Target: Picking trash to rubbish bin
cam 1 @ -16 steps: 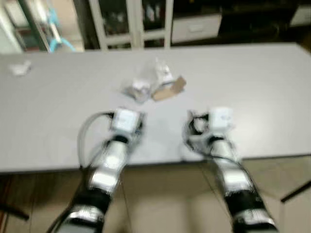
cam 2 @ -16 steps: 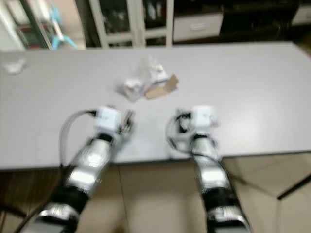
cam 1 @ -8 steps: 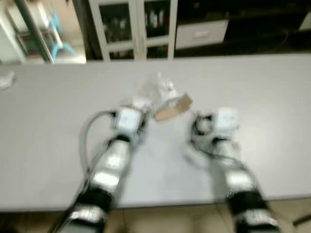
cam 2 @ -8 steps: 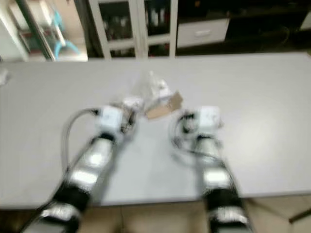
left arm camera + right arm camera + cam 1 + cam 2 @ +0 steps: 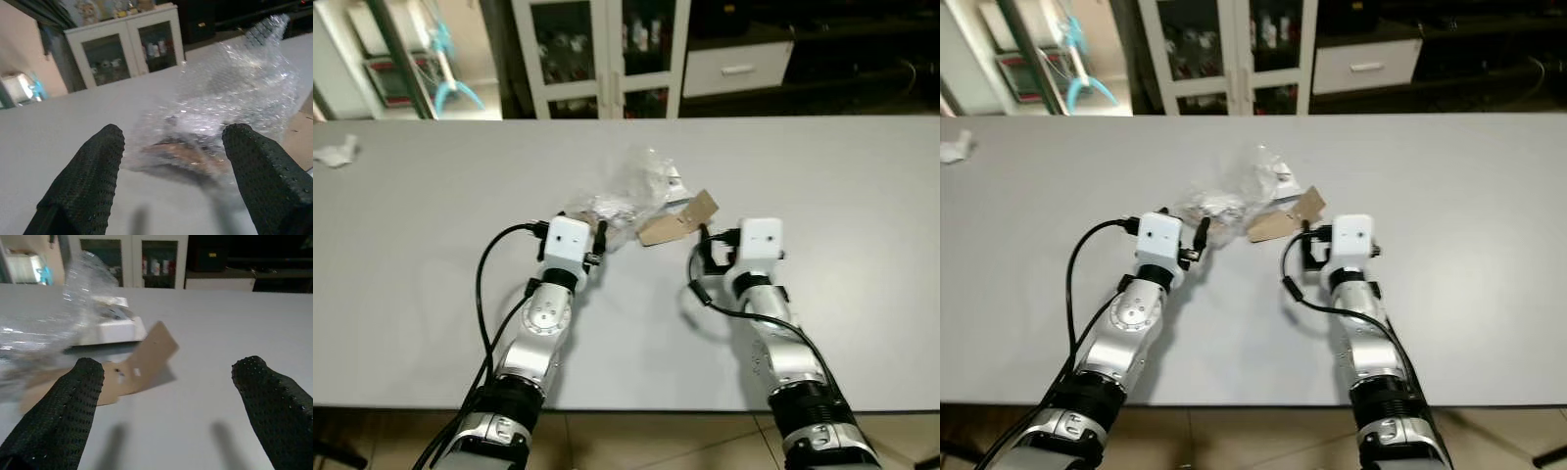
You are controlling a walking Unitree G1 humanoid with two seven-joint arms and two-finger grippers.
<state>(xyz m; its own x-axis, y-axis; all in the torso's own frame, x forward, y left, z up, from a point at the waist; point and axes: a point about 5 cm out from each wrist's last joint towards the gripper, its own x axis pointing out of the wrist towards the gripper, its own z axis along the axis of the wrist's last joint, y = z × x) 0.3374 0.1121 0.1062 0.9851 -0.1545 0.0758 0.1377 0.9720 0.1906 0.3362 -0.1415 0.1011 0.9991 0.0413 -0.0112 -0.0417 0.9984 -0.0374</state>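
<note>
On the grey table point(image 5: 862, 196), far left near the back edge: a small crumpled white scrap point(image 5: 335, 152), well apart from everything else, with bare tabletop between it and the arms. Mid-table, a heap of trash: crumpled clear bubble wrap point(image 5: 626, 191), touching a torn brown cardboard piece point(image 5: 677, 220) on its right, long axis running diagonally, higher end toward the back right. Behind the cardboard, partly under the wrap, a flat white item point(image 5: 110, 330), too unclear to name. Left gripper point(image 5: 171, 147) just short of the bubble wrap, fingers point(image 5: 93, 171) spread wide, wrap lying between and beyond them, nothing grasped. Right gripper point(image 5: 168, 387) just short of the cardboard's near end, fingers point(image 5: 266, 391) likewise parted and empty, cardboard toward the left finger. Right of the arms, wide bare tabletop out to the edge. Near edge of the table under both forearms. Beyond the far edge, white glass-door cabinets point(image 5: 607, 49) with small items on the shelves, and a white drawer point(image 5: 739, 69).
</note>
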